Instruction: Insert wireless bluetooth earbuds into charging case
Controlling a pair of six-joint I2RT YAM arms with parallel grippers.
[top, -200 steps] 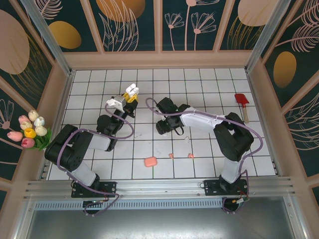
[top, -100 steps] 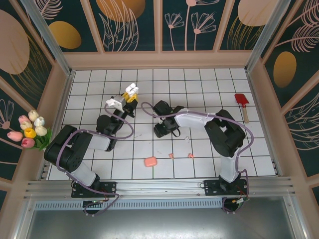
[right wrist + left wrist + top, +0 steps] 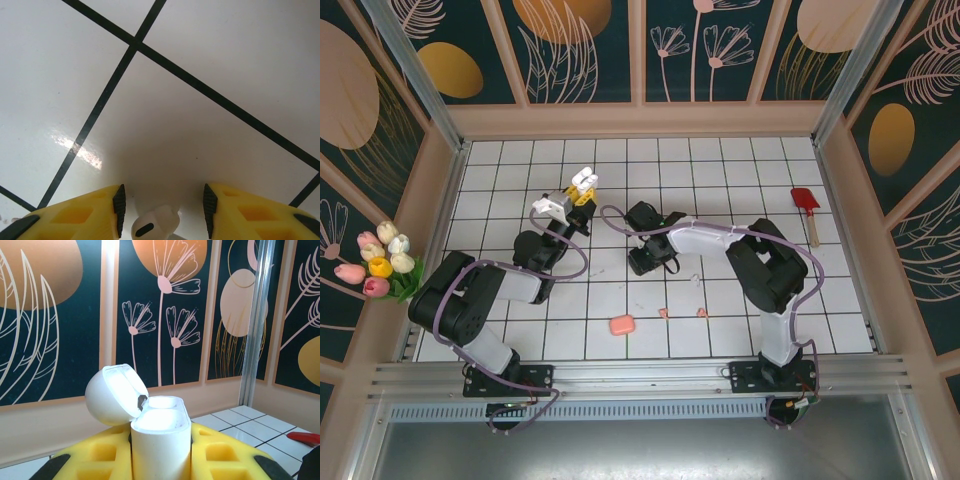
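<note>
The white charging case [image 3: 160, 437] stands upright with its lid [image 3: 115, 395] flipped open to the left, and my left gripper [image 3: 161, 460] is shut on its body between yellow fingers [image 3: 225, 452]. From above, that case [image 3: 584, 180] is held over the tiles left of centre. My right gripper [image 3: 162, 210] hangs low over the white floor, jaws open. A white earbud [image 3: 155, 225] lies between its pads, touching neither. Seen from above, the right gripper [image 3: 646, 262] is at mid-table. Another white earbud [image 3: 696, 281] and two salmon-pink earbuds [image 3: 663, 313] [image 3: 702, 313] lie on the tiles.
A closed salmon-pink case [image 3: 621, 325] lies near the front edge. A red spatula [image 3: 807, 205] rests at the right, by the wall. A bunch of tulips [image 3: 382, 262] sits in front of the left wall. Panelled walls enclose the tiled floor [image 3: 720, 180].
My right arm has shifted slightly left and its jaws have narrowed a little around the white earbud. The left arm and its case have not moved.
</note>
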